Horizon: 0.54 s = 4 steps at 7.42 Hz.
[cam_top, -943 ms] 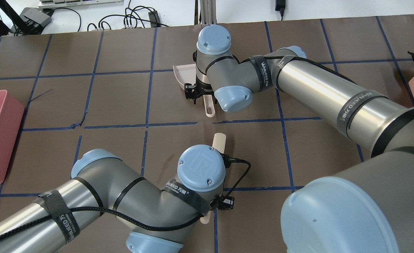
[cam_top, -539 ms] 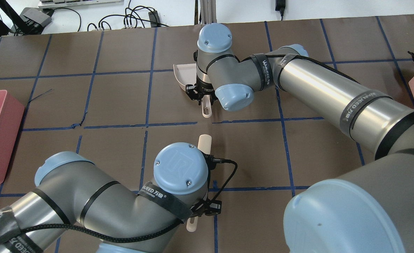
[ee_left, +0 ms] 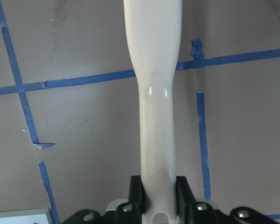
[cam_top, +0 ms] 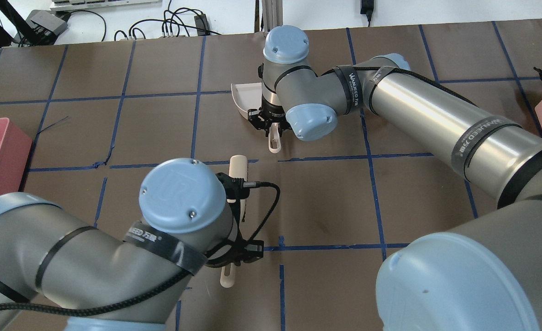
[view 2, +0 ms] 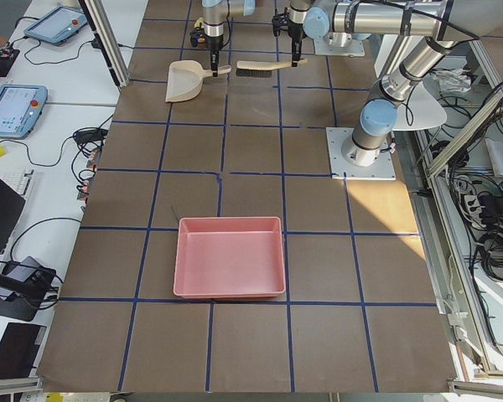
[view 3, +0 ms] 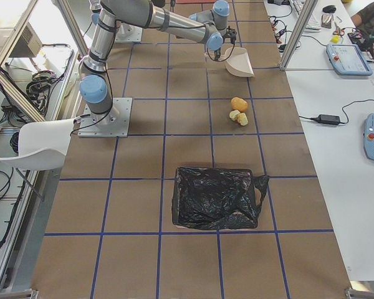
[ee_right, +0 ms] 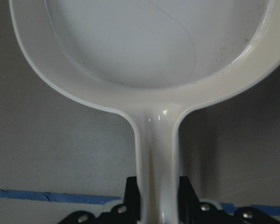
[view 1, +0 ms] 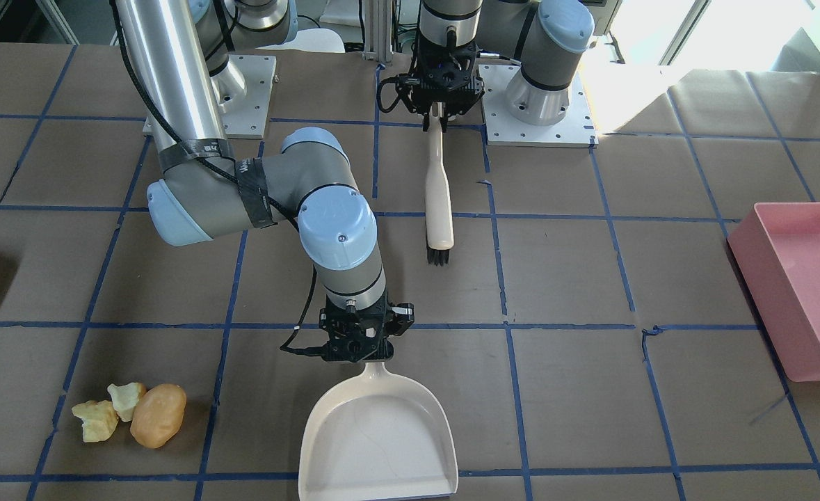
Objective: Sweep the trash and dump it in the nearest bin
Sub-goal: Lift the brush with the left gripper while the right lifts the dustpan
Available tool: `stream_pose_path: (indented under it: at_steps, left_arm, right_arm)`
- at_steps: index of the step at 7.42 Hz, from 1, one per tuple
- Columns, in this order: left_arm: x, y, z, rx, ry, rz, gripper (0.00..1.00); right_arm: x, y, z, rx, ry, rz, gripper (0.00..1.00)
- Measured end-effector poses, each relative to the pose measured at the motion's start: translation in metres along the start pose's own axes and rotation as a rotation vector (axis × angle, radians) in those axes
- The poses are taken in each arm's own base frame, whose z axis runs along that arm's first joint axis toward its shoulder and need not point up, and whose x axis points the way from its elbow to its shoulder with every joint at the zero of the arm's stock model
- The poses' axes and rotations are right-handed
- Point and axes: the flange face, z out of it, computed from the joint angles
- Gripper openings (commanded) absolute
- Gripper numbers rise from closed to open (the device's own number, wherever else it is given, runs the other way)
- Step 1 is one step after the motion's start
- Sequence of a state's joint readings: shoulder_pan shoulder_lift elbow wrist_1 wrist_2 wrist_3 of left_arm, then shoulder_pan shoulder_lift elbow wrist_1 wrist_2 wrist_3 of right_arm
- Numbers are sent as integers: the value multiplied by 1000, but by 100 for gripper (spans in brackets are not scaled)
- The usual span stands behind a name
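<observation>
Left arm (cam_top: pixel 68 262) is folded in near its base, wrist vertical. Left gripper (view 1: pixel 439 115) points down, fingers clamped on the end of the brush (view 1: pixel 439 202) handle. Right arm (cam_top: pixel 418 110) reaches well forward over the table, elbow bent, wrist vertical. Right gripper (view 1: pixel 361 355) points down, fingers pinching the dustpan (view 1: pixel 378 438) handle from both sides. The two grippers are well apart.

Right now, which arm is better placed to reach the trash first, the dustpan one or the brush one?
Right. The right gripper holds the dustpan, which lies closer to the trash. The left gripper holds the brush near the robot's base, farther away.
</observation>
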<state>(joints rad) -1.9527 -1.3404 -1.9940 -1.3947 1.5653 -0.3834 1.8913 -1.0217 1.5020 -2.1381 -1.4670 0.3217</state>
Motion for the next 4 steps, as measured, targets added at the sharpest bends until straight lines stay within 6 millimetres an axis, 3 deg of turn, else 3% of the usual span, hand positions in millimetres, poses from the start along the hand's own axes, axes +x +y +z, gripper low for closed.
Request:
stream_pose_path:
  at_steps: [2, 4]
  left_arm:
    - [-36, -53, -59, 6, 18, -71, 0]
    - [-46, -98, -93, 25, 57, -103, 0]
  right_arm:
    - [39, -4, -58, -49, 9, -25, 13]
    - [104, 10, -132, -116, 35, -91, 10]
